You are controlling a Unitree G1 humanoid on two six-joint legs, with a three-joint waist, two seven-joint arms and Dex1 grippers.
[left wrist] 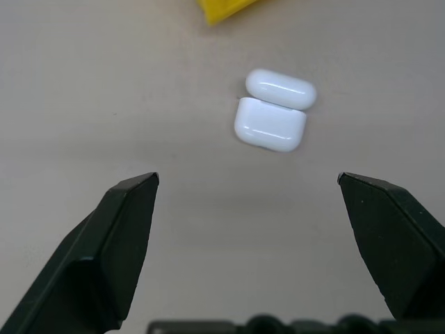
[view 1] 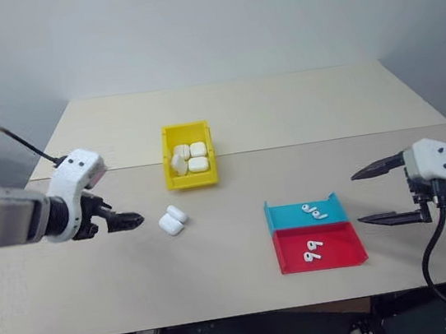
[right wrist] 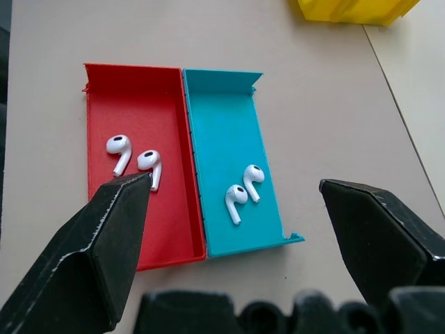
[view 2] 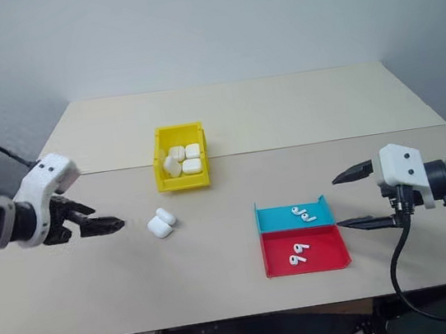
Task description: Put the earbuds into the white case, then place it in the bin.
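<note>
The white case (view 1: 172, 220) lies on the table with its lid swung open, just in front of the yellow bin (view 1: 192, 180). My left gripper (view 1: 133, 220) hovers a short way to the left of the case, open and empty; in the left wrist view the case (left wrist: 272, 115) sits beyond the spread fingertips. Two earbuds (view 1: 313, 211) rest in the teal half of a tray and two more earbuds (right wrist: 132, 156) in the red half. My right gripper (view 1: 359, 198) stands open and empty just right of the tray, pointing at it.
The yellow bin holds several white cases (view 1: 191, 157). The flat teal and red tray (view 1: 277, 246) sits at the front right of the beige table (view 1: 281, 109). Open tabletop lies between the case and the tray. The table's front edge runs close to the tray.
</note>
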